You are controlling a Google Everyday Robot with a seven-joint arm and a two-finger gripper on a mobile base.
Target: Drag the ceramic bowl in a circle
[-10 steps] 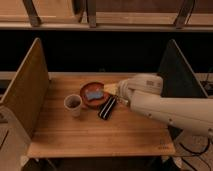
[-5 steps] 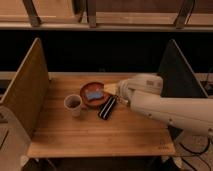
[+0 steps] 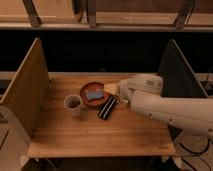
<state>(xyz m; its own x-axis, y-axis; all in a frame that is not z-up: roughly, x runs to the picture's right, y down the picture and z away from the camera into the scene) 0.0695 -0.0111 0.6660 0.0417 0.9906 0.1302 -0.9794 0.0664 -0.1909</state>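
The ceramic bowl [image 3: 91, 95] is a shallow reddish-brown dish on the wooden table [image 3: 100, 130], left of centre, with a small blue rectangular piece [image 3: 93, 93] in it. My gripper [image 3: 111, 90] reaches in from the right on a white arm [image 3: 165, 107] and is held well above the table, in view by the bowl's right rim. A yellowish part at its tip overlaps the rim in view.
A small white cup [image 3: 73, 104] with a dark inside stands just left of the bowl. A black oblong object [image 3: 107, 108] lies below the gripper. A wooden side panel [image 3: 25, 90] stands at the left and a dark panel [image 3: 177, 70] at the right.
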